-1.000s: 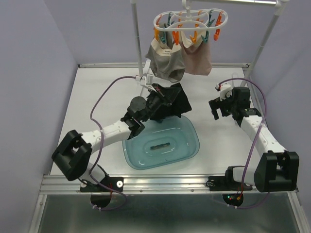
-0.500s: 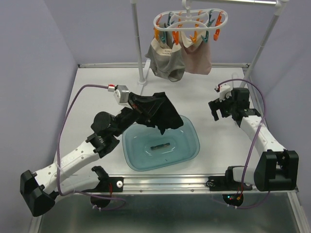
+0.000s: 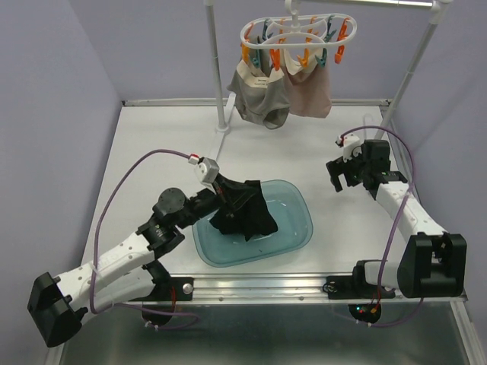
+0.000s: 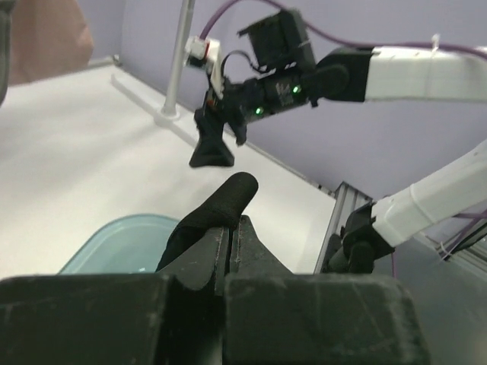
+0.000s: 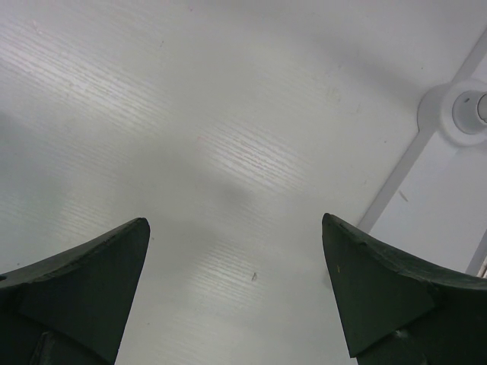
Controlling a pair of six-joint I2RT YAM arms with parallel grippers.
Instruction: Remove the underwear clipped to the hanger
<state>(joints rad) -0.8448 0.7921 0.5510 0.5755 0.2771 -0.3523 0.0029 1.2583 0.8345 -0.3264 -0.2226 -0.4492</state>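
The white oval hanger (image 3: pixel 293 34) with orange and teal pins hangs at the top. A greyish-taupe underwear (image 3: pixel 259 97) and a pale pink one (image 3: pixel 310 94) hang clipped to it. My left gripper (image 3: pixel 219 188) is shut on the black underwear (image 3: pixel 243 211), which drapes into the teal basin (image 3: pixel 297 220). In the left wrist view the black cloth (image 4: pixel 217 209) is pinched between the closed jaws of the left gripper (image 4: pixel 232 228). My right gripper (image 3: pixel 340 176) is open and empty over bare table at the right; it also shows in the right wrist view (image 5: pixel 236 228).
White rack poles stand at the back: one (image 3: pixel 221 84) left of the hanger with a round foot, one (image 3: pixel 415 65) at the right. A pole foot (image 5: pixel 468 112) shows in the right wrist view. Purple walls enclose the table.
My left arm has pulled back and down, lowering the black underwear from above the basin's far left rim into the basin. The right arm has stayed put.
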